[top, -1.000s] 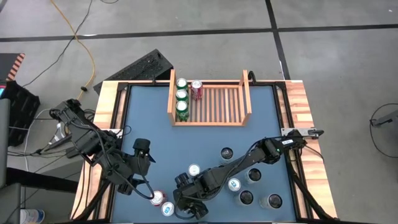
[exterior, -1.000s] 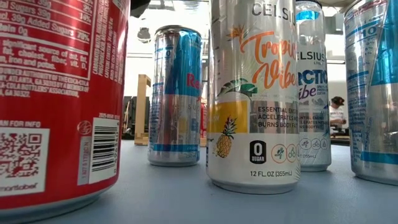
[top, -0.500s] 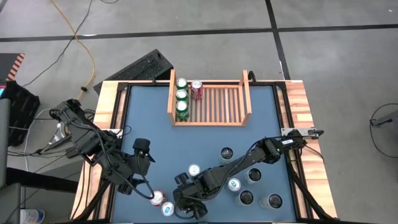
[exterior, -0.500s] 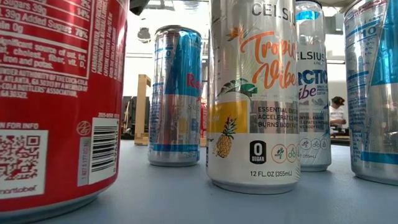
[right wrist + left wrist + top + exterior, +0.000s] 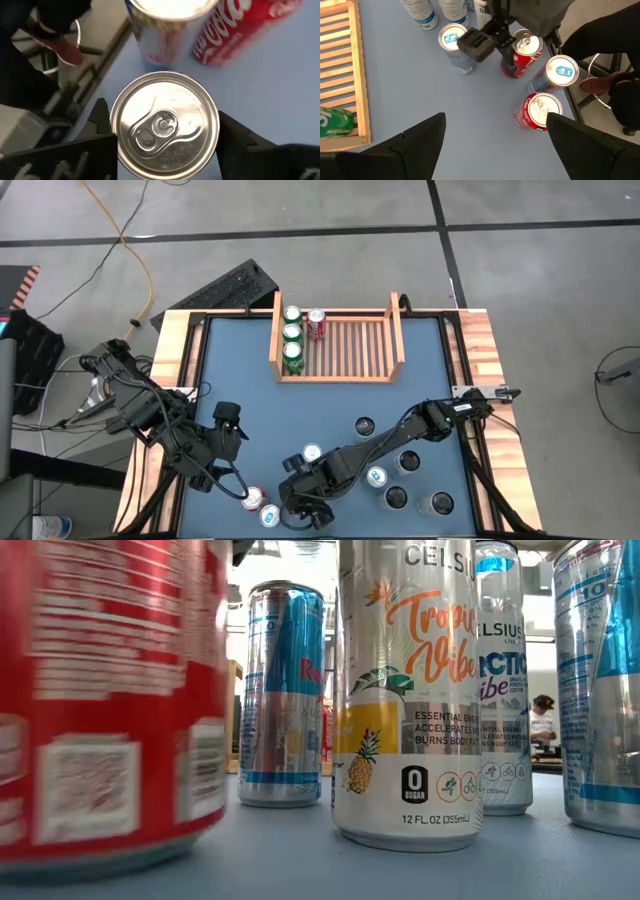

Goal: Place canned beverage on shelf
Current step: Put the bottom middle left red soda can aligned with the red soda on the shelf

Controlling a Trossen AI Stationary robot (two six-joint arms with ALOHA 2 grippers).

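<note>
The red can (image 5: 522,54) stands near the table's front edge, left of the middle, and fills the left of the low view (image 5: 110,700). My right gripper (image 5: 300,508) is shut on it; its wrist view looks down on the silver top (image 5: 164,125). My left gripper (image 5: 495,145) hangs open above the table's left part (image 5: 228,422) and touches nothing. The shelf (image 5: 345,375) stands at the far middle. Three green cans (image 5: 292,340) stand in a row by its left wall, with a red one (image 5: 316,323) beside them. My right gripper pinches the red can between its two fingers (image 5: 102,120), on opposite sides of the wall just below the top rim (image 5: 212,131). The fingers come slanting down from the table's right. The can stands upright, with its bottom low at the tabletop in the low view.
A second red can (image 5: 253,498) and a blue-and-silver can (image 5: 269,515) stand just left of the held one, and a silver can (image 5: 312,452) just behind it. Several more cans (image 5: 397,480) stand at the near right. The shelf's right part (image 5: 365,345) is bare slats.
In the low view the red can has shifted a little toward the table's right and now shows blurred, where it stood sharp and still before. The other cans have kept their places.
</note>
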